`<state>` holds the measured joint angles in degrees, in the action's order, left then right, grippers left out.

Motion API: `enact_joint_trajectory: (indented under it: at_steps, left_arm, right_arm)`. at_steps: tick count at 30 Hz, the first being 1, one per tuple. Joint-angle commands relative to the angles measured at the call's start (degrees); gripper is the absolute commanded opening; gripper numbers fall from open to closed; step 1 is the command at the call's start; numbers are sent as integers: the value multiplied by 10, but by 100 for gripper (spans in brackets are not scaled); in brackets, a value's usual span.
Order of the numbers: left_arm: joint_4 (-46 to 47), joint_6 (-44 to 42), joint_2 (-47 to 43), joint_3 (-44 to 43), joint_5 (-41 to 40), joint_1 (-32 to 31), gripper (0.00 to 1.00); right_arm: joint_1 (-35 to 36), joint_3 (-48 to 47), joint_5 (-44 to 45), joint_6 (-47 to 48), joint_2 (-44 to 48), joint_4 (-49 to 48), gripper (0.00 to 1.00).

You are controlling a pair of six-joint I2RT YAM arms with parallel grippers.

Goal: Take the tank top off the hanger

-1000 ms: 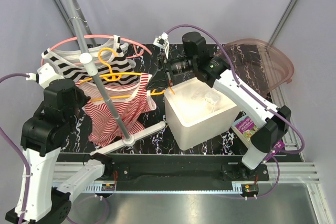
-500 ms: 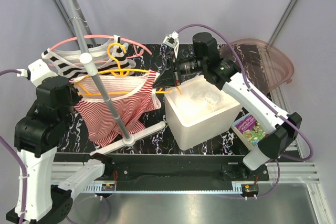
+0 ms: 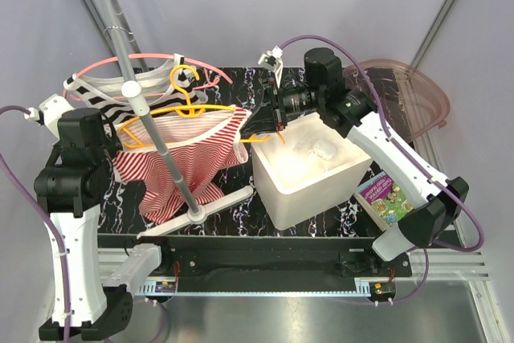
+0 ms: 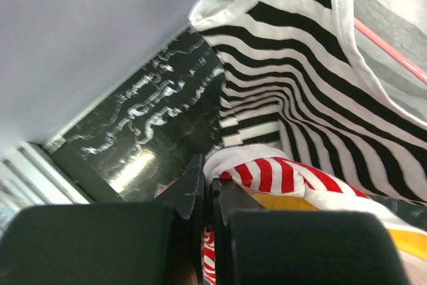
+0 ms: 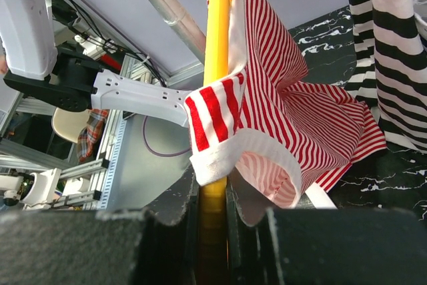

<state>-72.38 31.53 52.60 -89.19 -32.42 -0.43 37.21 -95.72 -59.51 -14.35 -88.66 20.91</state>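
Pale grey walls [image 3: 241,6] enclose the workspace, with slanted metal struts [image 3: 446,6] running up the back corners. The table [image 4: 153,118] has a glossy black top veined in white and catches a soft glare. An aluminium rail [image 3: 265,267] borders its near edge, above a brushed steel floor plate [image 3: 305,315].

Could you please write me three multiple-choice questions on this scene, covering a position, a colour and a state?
1. Where does the white bin stand from the red-striped tank top?
A. to its left
B. to its right
C. beneath it

2. The hanger carrying that top is:
A. yellow
B. blue
C. green

3. The right gripper is:
A. open above the bin
B. shut on nothing
C. shut on the hanger

Answers: 1 B, the top view shows the bin to the right. 2 A, a yellow bar runs through the top. 3 C, the bar sits pinched between its jaws.
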Motion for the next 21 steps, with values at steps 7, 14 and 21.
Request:
enact_joint_trajectory:
  at_steps: [7, 14, 21]
  left_arm:
    - [-4, 122, -39, 63, 169, 61, 0]
    - [-12, 158, -61, 96, 164, 61, 0]
    - [30, 129, -86, 98, 246, 61, 26]
  right_arm:
    - [-12, -27, 48, -96, 20, -94, 0]
    - [-16, -40, 49, -103, 21, -100, 0]
    - [-15, -47, 35, -125, -7, -133, 0]
